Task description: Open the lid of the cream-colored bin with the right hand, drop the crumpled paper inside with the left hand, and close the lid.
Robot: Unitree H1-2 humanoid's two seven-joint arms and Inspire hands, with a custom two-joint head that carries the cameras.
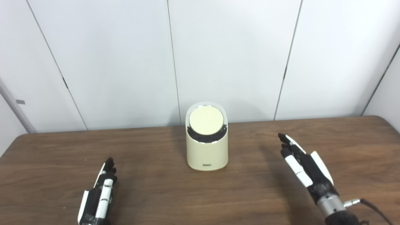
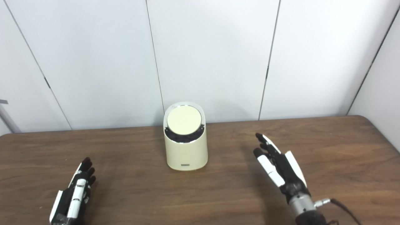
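Observation:
A cream-colored bin (image 1: 207, 150) stands upright near the back middle of the brown table (image 1: 156, 187). Its round lid (image 1: 206, 120) is tilted toward me and sits down on the bin, with a dark rim showing below it. My left hand (image 1: 101, 192) is raised off the table at the front left, fingers stretched out, holding nothing. Raised a little off the table to the right of the bin, my right hand (image 1: 301, 164) is open with its fingers pointing toward the back left. No crumpled paper shows in either view.
White wall panels (image 1: 218, 56) stand right behind the table's far edge. The table's rounded right corner (image 1: 386, 120) lies at the far right. Bare wood lies between both hands and the bin.

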